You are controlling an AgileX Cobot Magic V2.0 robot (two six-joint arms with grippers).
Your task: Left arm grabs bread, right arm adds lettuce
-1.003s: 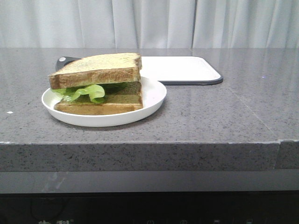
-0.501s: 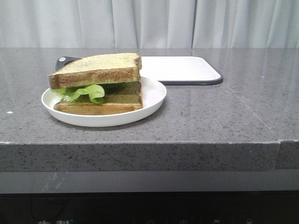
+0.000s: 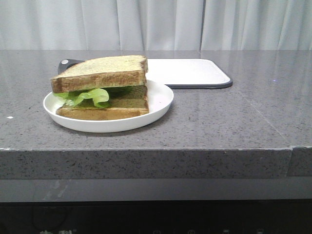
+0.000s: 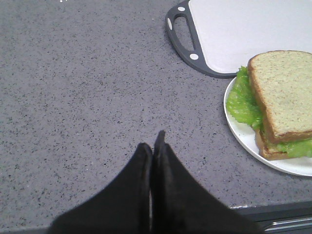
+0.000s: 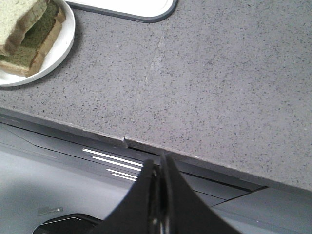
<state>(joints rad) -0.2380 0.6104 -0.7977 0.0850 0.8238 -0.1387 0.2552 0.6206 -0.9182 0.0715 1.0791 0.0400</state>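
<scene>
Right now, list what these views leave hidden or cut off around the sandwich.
- Lettuce: front view, its inner part is covered by the top bread slice.
- Plate: left wrist view, cut off by the picture's edge.
- Cutting board: front view, its handle end is mostly behind the sandwich.
- Both grippers: absent from the front view.

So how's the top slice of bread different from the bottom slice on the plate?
The top slice is thicker and sits tilted, propped over the lettuce; the bottom slice is thinner and lies flat on the white plate. The top slice's face is fully exposed; the bottom slice is mostly covered. Both are square with brown crust.
</scene>
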